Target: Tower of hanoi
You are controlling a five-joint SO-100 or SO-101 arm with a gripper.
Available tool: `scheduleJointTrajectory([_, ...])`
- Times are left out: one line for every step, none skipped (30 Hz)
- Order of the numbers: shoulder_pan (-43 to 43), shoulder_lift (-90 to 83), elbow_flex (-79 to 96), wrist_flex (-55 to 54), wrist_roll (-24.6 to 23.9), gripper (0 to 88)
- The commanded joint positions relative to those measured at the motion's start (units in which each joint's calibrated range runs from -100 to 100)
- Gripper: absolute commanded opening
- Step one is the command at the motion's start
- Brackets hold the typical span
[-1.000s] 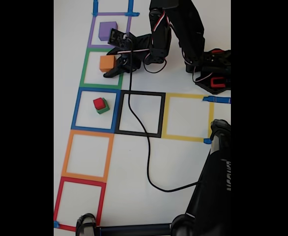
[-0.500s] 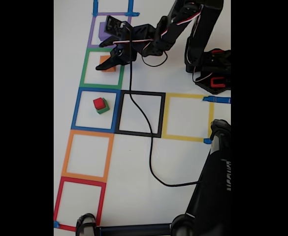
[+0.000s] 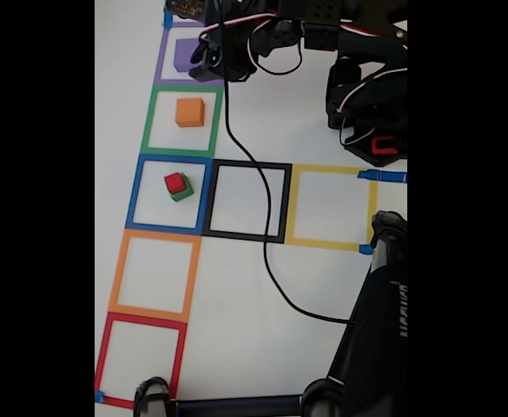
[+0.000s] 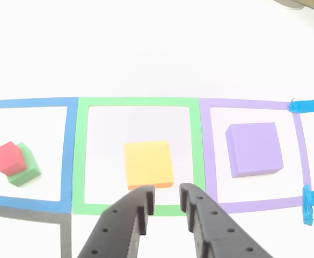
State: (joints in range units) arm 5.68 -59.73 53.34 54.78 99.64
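the gripper (image 4: pixel 166 200) hangs empty, jaws a narrow gap apart, above the near edge of the green square (image 4: pixel 134 102). the orange cube (image 4: pixel 148 164) sits just beyond its tips, the purple cube (image 4: pixel 254 148) off to their right. descending with jaws this narrow risks knocking the orange cube askew rather than straddling it.

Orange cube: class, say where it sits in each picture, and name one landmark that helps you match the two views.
Fixed view: orange cube upper left, inside the green square, below the purple cube.
Other view: orange cube at centre, just beyond the hand.
Shared landmark: the green square around it.
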Motion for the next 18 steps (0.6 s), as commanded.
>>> scheduleJointTrajectory([-4.81, -1.68, -19.34, 17.94, 0.36, 0.2])
scheduleJointTrajectory([-6.25, -2.00, -22.43, 21.26, 0.36, 0.2])
scheduleJointTrajectory([-7.88, -2.16, -26.07, 25.14, 0.36, 0.2])
scheduleJointTrajectory([-9.42, -2.16, -29.52, 28.79, 0.36, 0.1])
scheduleJointTrajectory([-11.14, -2.00, -33.34, 32.75, 0.36, 0.1])
scheduleJointTrajectory([-12.67, -1.76, -36.89, 36.32, 0.36, 0.1])
scheduleJointTrajectory([-14.40, -1.51, -40.61, 40.04, 0.36, 0.1])
scheduleJointTrajectory([-15.84, -1.43, -43.34, 43.04, 0.36, 0.1])
scheduleJointTrajectory([-17.09, -1.59, -45.43, 45.06, 0.36, 0.1])
scheduleJointTrajectory([-17.85, -2.56, -45.43, 45.06, 0.36, 0.1])
scheduleJointTrajectory([-18.52, -3.37, -44.98, 45.06, 0.36, 0.1])
scheduleJointTrajectory([-18.91, -3.61, -44.52, 45.06, 0.36, 0.1])
scheduleJointTrajectory([-19.00, -3.94, -43.61, 44.98, 0.36, 0.2])
scheduleJointTrajectory([-19.00, -4.42, -42.43, 44.90, 0.36, 0.2])
scheduleJointTrajectory([-19.29, -5.15, -40.89, 44.41, 0.36, 0.3])
scheduleJointTrajectory([-19.77, -5.79, -39.34, 43.69, 0.36, 0.4])
scheduleJointTrajectory([-20.63, -6.76, -36.98, 42.39, 0.36, 0.6])
scheduleJointTrajectory([-21.40, -7.73, -34.71, 40.93, 0.36, 0.7])
